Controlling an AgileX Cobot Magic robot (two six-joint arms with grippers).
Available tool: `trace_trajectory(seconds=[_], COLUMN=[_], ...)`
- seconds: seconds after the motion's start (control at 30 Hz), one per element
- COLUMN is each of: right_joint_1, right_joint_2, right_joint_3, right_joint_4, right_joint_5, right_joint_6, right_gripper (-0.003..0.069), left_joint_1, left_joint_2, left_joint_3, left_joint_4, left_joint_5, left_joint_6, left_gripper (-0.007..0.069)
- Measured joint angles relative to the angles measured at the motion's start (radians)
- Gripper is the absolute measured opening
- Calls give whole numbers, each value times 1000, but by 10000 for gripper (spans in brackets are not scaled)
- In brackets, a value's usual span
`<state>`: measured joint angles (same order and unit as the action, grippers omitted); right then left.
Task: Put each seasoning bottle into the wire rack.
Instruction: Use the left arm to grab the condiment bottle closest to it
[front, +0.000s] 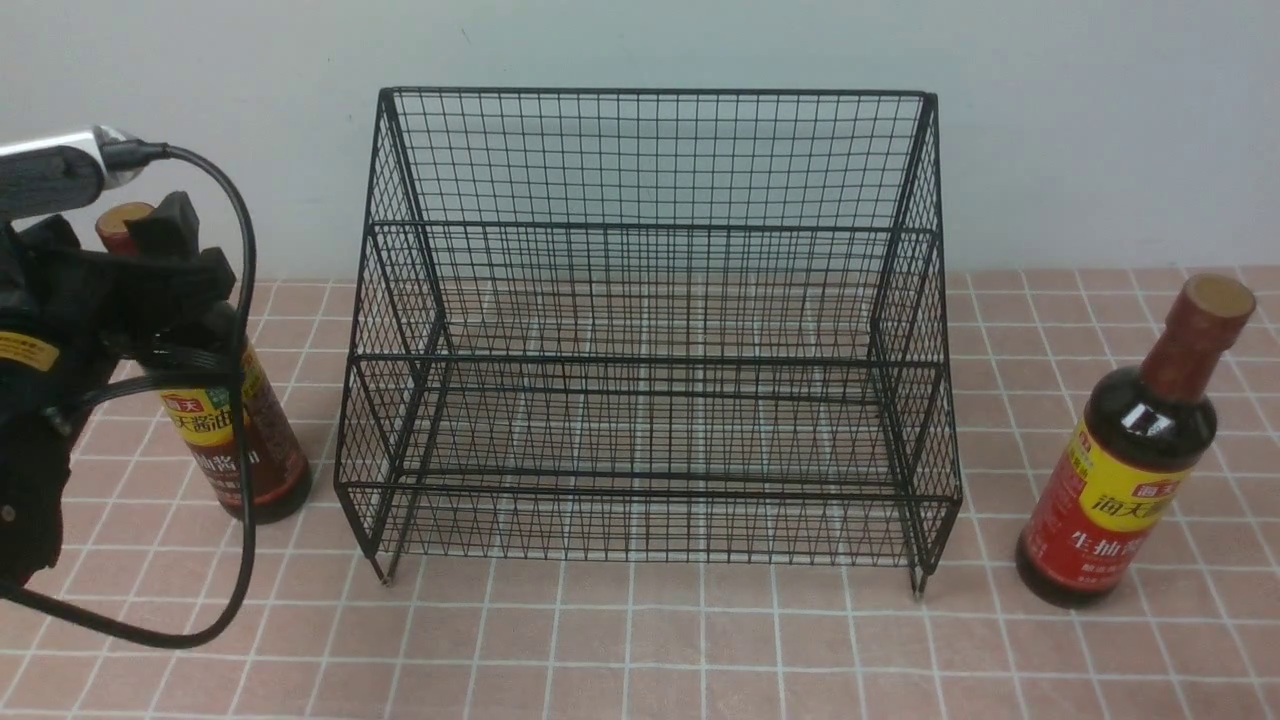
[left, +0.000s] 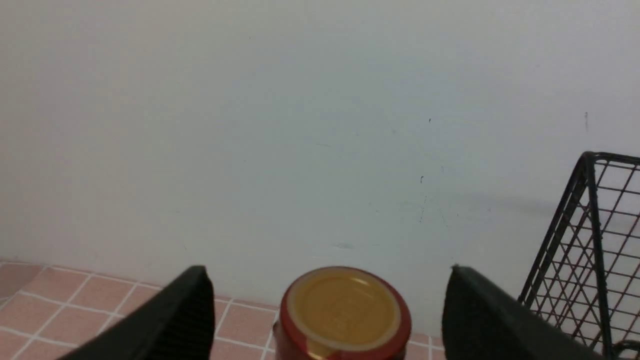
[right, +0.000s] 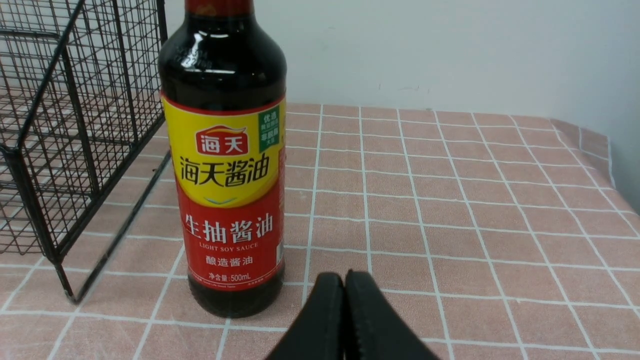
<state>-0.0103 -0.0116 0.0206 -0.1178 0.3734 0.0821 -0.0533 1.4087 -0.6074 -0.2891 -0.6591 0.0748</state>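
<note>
The wire rack (front: 650, 350) stands in the middle of the tiled table, with nothing in it. The brown-label seasoning bottle (front: 255, 440) stands upright to its left. My left gripper (front: 135, 240) is open at that bottle's neck, one finger (left: 185, 320) on each side of the tan cap (left: 345, 307), with gaps on both sides. The red-label seasoning bottle (front: 1120, 500) stands upright to the rack's right. My right gripper (right: 345, 280) is shut and empty, well above the table just in front of that bottle (right: 225, 200). It is out of the front view.
A black cable (front: 240, 400) loops from my left arm down in front of the brown-label bottle. The pale wall (front: 1100, 130) runs close behind the rack. The rack's side shows in the left wrist view (left: 590, 250) and the right wrist view (right: 65, 125).
</note>
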Motion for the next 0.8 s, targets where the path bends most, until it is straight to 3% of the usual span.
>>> trace_trajectory(seconds=[0.57, 0.67, 0.7, 0.8], right_joint_1=[0, 0, 0, 0], right_joint_2=[0, 0, 0, 0], right_joint_3=[0, 0, 0, 0], right_joint_4=[0, 0, 0, 0], right_joint_5=[0, 0, 0, 0], right_joint_6=[0, 0, 0, 0], right_gripper=[-14, -14, -14, -14], left_joint_1=[4, 4, 4, 4], left_joint_2=[141, 141, 141, 141], left_joint_3=[-15, -15, -16, -18], left_joint_4=[-15, -12, -4, 8], left_joint_5=[-81, -83, -83, -80], left_joint_6=[9, 9, 17, 36], left_gripper=[531, 375, 263, 249])
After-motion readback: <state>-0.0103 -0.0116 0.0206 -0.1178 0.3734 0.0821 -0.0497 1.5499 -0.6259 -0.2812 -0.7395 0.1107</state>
